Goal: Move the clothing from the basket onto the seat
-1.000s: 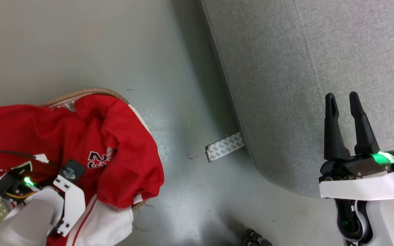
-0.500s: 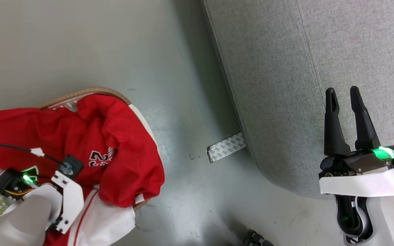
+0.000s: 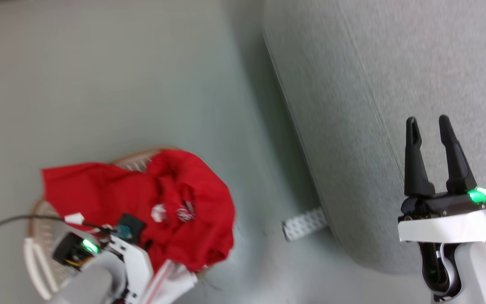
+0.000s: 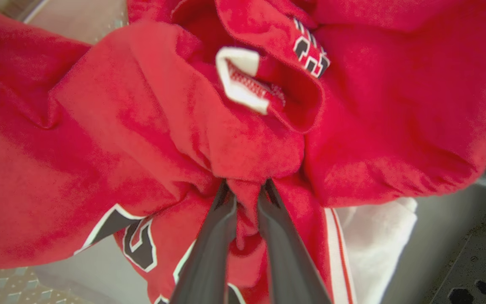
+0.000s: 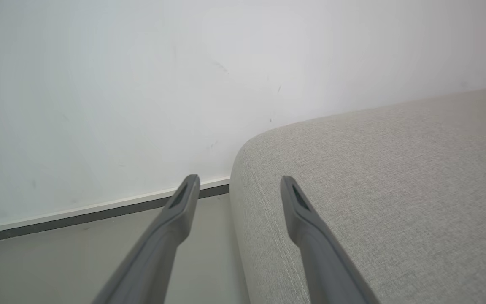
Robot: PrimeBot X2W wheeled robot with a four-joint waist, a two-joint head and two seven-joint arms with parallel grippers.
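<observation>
Red clothing [image 3: 175, 211] lay heaped across the basket [image 3: 36, 261], draping over its brown rim on the side nearer the seat [image 3: 395, 84], with a white lining and a red-striped white edge hanging out at the bottom of the heap. We had our left claw [image 4: 246, 185] sunk in that pile: through the left wrist camera its two dark fingers stood almost together, pinching a bunched fold of the red fabric between them, while black numerals outlined in white showed on the cloth below and above the grip and a white-trimmed opening gaped just beyond it. The basket, cream with small holes in its wall, stood on the pale grey-green floor [image 3: 141, 84], well apart from the seat and to its left in the blurred head view. At the base of the seat a short patterned strip [image 3: 304, 223] lay on the floor. Our right claw [image 3: 428, 120] hung with its fingers spread wide and nothing between them, in front of the light-grey upholstery; from its own wrist camera we saw one finger against the floor and the other against the seat's rounded corner, with a white wall [image 5: 141, 84] and a dark skirting line [image 5: 99, 214] behind.
</observation>
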